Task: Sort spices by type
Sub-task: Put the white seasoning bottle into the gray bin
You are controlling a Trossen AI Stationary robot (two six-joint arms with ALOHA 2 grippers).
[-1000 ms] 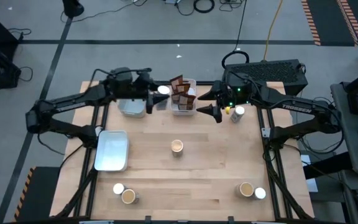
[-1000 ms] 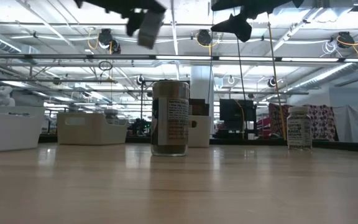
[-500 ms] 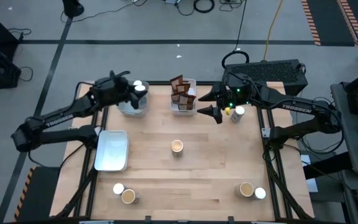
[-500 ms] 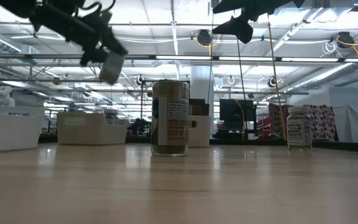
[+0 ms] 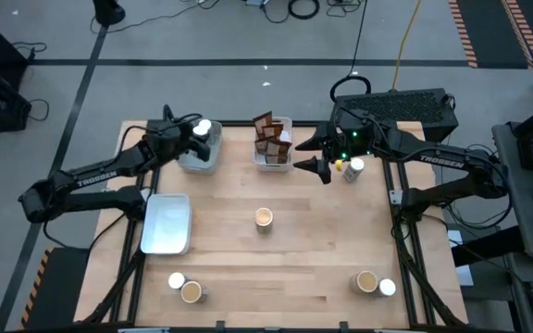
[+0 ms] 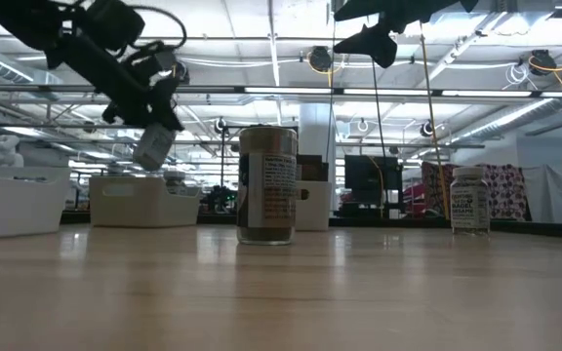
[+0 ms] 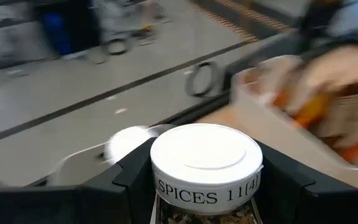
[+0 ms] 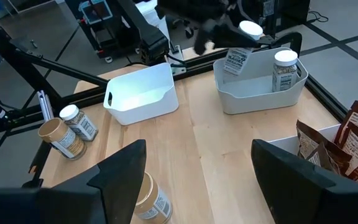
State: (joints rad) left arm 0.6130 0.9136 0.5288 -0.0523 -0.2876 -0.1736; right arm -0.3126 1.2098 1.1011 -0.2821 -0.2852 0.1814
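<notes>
My left gripper [image 5: 199, 136] is shut on a white-topped spice jar [image 7: 206, 163] and holds it over the far-left tray [image 5: 198, 159]. Another white-topped jar [image 8: 285, 68] stands upright in that tray. Brown packets [image 5: 270, 139] stand in the middle far tray [image 5: 273, 165]. My right gripper [image 5: 318, 167] hangs open, with nothing between its fingers, beside that tray. A tan-topped jar [image 5: 264, 217] stands at the table's middle. More jars stand near the front left [image 5: 184, 287] and front right [image 5: 376, 283]. My left gripper pinches the jar's body just under its white lid [image 7: 166, 186] between its two fingers, one on each side. The fingers come from the table's left side, slanting down. The jar [image 6: 151, 148] hangs tilted, lifted clear above the tray.
A larger white tray [image 5: 167, 223] lies at the left of the table with nothing in it. A white-topped jar [image 5: 356, 167] and a small yellow thing [image 5: 340, 166] stand beside my right gripper. Bare wood lies between the middle jar and the front jars.
My left gripper has carried the white-topped jar from beside the packet tray toward the table's left edge and down, to a place over the far-left tray, tipping more steeply downward as it went. The jar stays in its hold, tilted.
</notes>
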